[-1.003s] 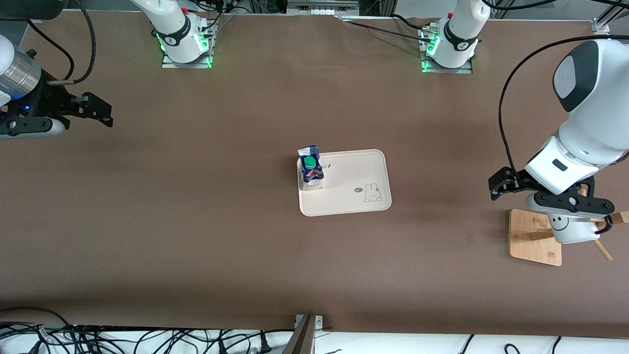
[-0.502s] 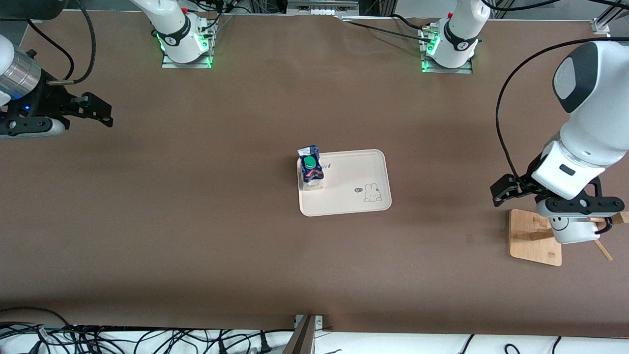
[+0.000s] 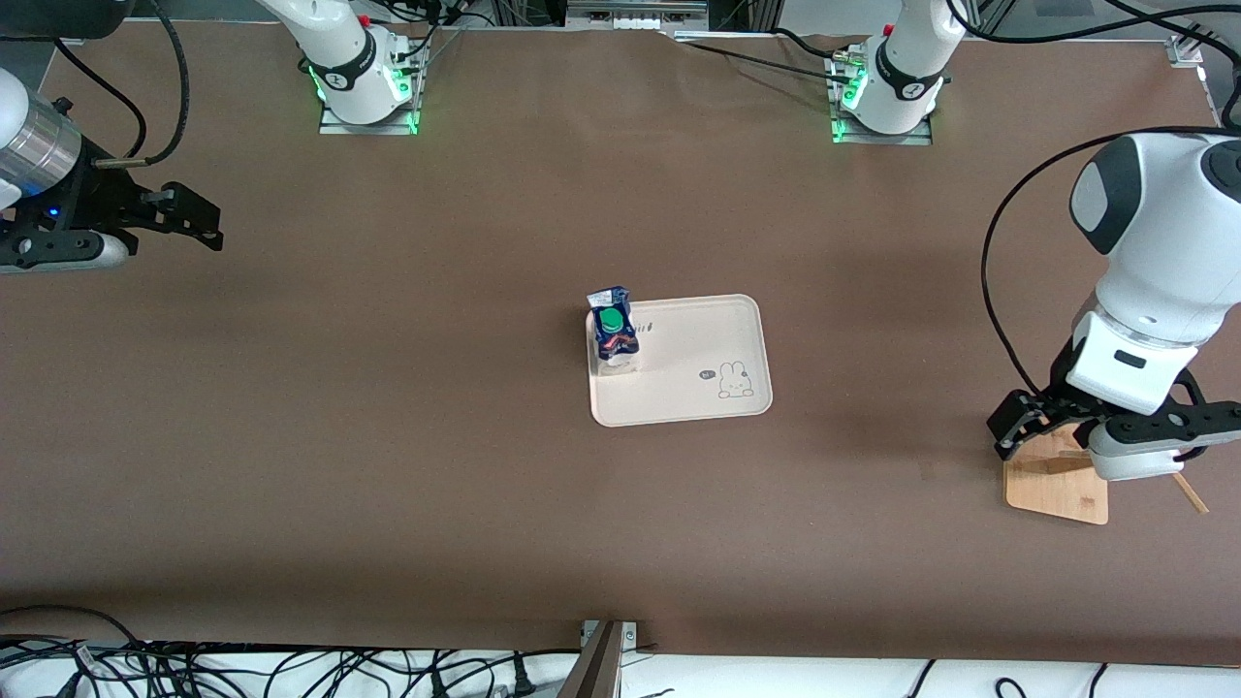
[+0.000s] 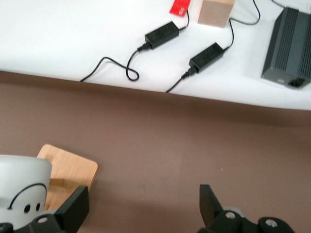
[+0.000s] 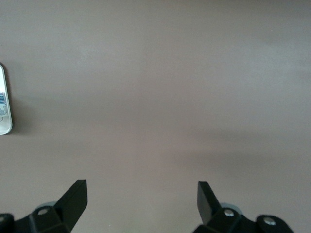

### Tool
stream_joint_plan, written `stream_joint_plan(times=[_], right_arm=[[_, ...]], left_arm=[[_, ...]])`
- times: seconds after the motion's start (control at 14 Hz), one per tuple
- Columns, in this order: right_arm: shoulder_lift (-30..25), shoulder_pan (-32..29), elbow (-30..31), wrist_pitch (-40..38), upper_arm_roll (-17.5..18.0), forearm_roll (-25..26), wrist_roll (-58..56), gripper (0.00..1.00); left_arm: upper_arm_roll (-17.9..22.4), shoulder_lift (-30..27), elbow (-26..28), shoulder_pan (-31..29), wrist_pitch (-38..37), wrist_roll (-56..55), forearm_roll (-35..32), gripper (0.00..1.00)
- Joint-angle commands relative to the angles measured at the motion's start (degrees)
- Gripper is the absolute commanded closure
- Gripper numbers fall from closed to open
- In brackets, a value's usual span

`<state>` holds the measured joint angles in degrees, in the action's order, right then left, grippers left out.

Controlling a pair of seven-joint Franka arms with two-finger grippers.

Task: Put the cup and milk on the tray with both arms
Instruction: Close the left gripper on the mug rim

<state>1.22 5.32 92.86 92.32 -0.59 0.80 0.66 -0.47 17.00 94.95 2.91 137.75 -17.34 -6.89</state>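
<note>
the milk carton already stands on the tray mid-worktop. the smiley mug remains on the wooden rack at the left arm's end, beside the wide-open left tool. the right tool waits, wide, over bare worktop.

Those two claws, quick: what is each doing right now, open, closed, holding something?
Left gripper: jaws open, holding nothing, over the wooden rack beside the cup.
Right gripper: jaws open, empty, over the bare table.
</note>
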Motion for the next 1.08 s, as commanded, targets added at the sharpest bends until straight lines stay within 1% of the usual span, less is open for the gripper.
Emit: stream_joint_plan(times=[0.0,0.07,0.22,0.5,0.57,0.65,0.79,0.86,0.93,1.0], right_arm=[[-0.16,-0.66,-0.57,-0.12,0.77,0.78,-0.05,0.0],[-0.16,-0.57,-0.57,-0.12,0.77,0.78,-0.05,0.0],[-0.16,-0.57,-0.57,-0.03,0.77,0.78,-0.05,0.0],[-0.16,-0.57,-0.57,-0.12,0.85,0.69,-0.05,0.0],[-0.16,-0.57,-0.57,-0.12,0.85,0.69,-0.05,0.0],[-0.16,-0.57,-0.57,-0.12,0.85,0.69,-0.13,0.0],[-0.16,-0.49,-0.57,-0.21,0.85,0.69,-0.05,0.0],[-0.16,-0.49,-0.57,-0.21,0.85,0.69,-0.05,0.0],[-0.25,-0.57,-0.57,-0.12,0.85,0.69,-0.05,0.0],[-0.16,-0.57,-0.57,-0.21,0.85,0.69,-0.05,0.0]], left_arm=[[-0.24,-7.23,13.91,-2.29,10.92,-1.55,-1.11,0.0],[-0.32,-8.02,16.55,-3.34,13.57,-1.55,-1.11,0.0],[-0.24,-9.87,20.34,-4.23,14.65,-1.55,-1.11,0.0],[-0.32,-11.9,24.92,-8.26,14.91,-1.73,-1.11,0.0],[-0.32,-11.9,26.06,-8.62,16.56,-1.64,-1.11,0.0],[-0.32,-11.9,27.64,-9.49,19.89,-1.47,-1.11,0.0],[-0.32,-11.03,30.45,-10.29,29.02,-0.5,-1.2,0.0],[-0.32,-9.45,30.12,-10.38,32.37,0.89,-1.11,0.0],[-0.32,-8.22,29.24,-10.47,33.79,0.99,-1.11,0.0],[-0.32,-7.6,28.8,-10.56,34.24,0.91,-1.03,0.06]])
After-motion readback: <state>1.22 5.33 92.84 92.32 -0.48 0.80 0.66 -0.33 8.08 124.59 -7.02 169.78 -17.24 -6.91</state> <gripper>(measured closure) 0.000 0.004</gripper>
